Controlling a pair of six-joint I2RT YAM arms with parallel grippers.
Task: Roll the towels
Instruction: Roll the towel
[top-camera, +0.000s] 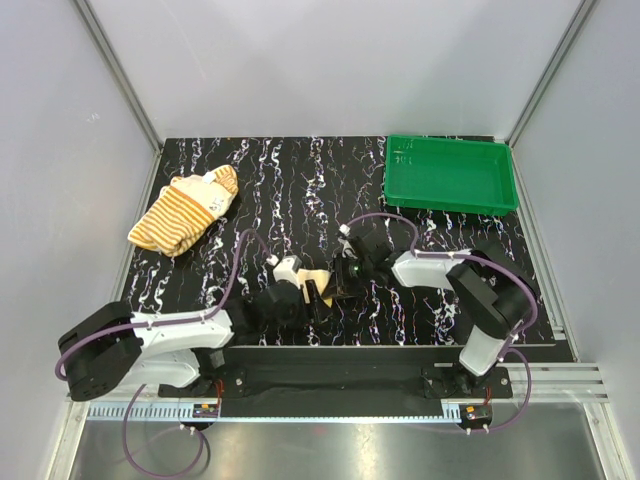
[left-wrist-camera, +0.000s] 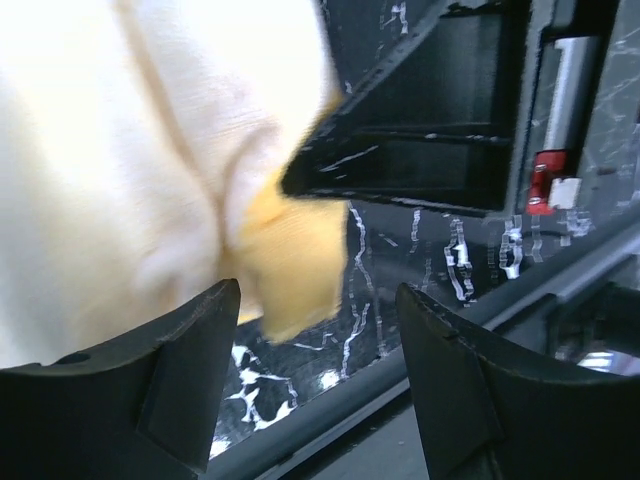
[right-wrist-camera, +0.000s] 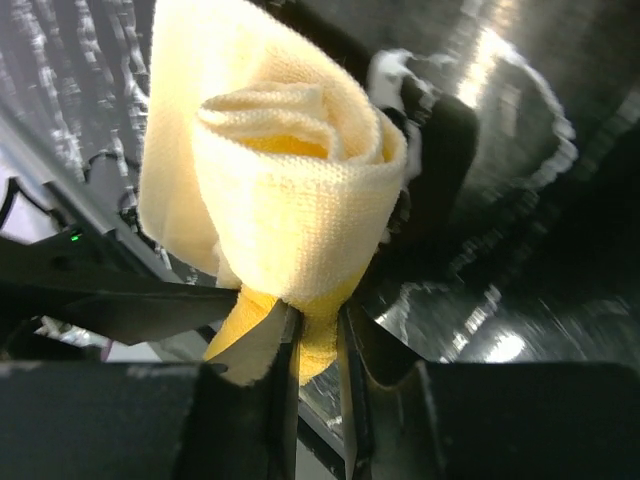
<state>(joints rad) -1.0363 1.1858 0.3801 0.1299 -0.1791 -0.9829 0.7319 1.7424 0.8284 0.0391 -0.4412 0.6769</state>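
Clearly the yellow towel (right-wrist-camera: 290, 200), rolled, points end-on at the right hand (right-wrist-camera: 318, 335).

Left arm (top-camera: 180, 335): lying low, reaching from its base toward 3 o'clock.
Left gripper (left-wrist-camera: 320, 300): jaws spread apart.
Right arm (top-camera: 430, 268): elbow raised, forearm pointing toward 9 o'clock.
Right gripper (right-wrist-camera: 318, 325): jaws nearly together, pinching an edge of the yellow towel (right-wrist-camera: 290, 200).
Grippers: facing each other, close together.
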